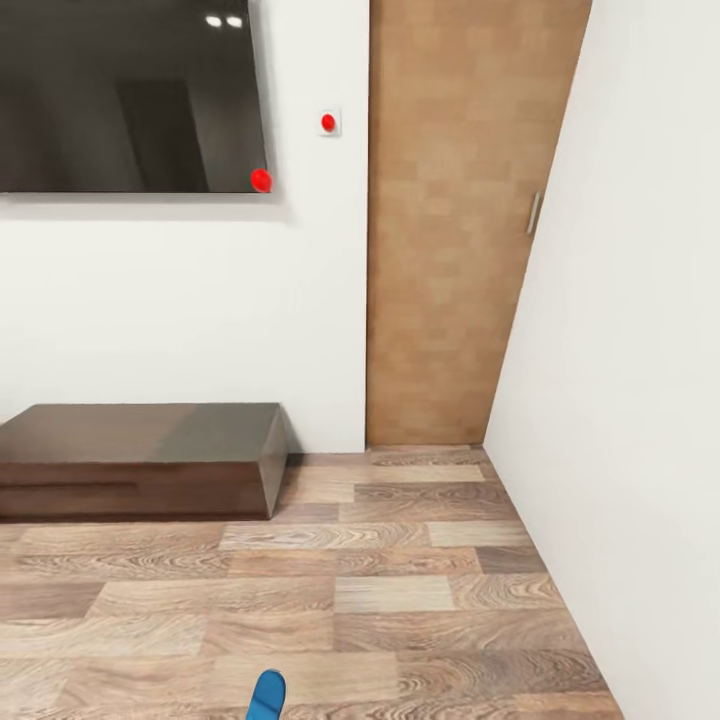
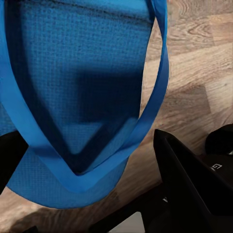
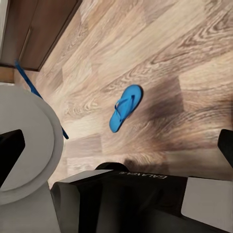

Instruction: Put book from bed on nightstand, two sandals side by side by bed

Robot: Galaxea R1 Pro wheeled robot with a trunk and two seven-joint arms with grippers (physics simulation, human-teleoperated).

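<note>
My left gripper [image 2: 85,145] is shut on one bright-blue sandal [image 2: 82,82]. Its sole and thong straps sit close to the left wrist camera, between the black fingers [image 2: 189,179]. The tip of this sandal [image 1: 266,695] pokes up at the bottom edge of the head view. It also appears edge-on as a thin blue strip [image 3: 41,99] in the right wrist view. The second sandal [image 3: 125,108] lies flat on the wood-plank floor below my right gripper [image 3: 119,145], which is open and holds nothing. The book, the bed and the nightstand are out of view.
A low dark-brown cabinet [image 1: 140,455] stands against the white wall under a dark wall screen [image 1: 130,95]. A wooden door [image 1: 460,220] fills the corner, and a white wall [image 1: 640,400] runs along the right. Wood-plank floor [image 1: 380,600] lies ahead.
</note>
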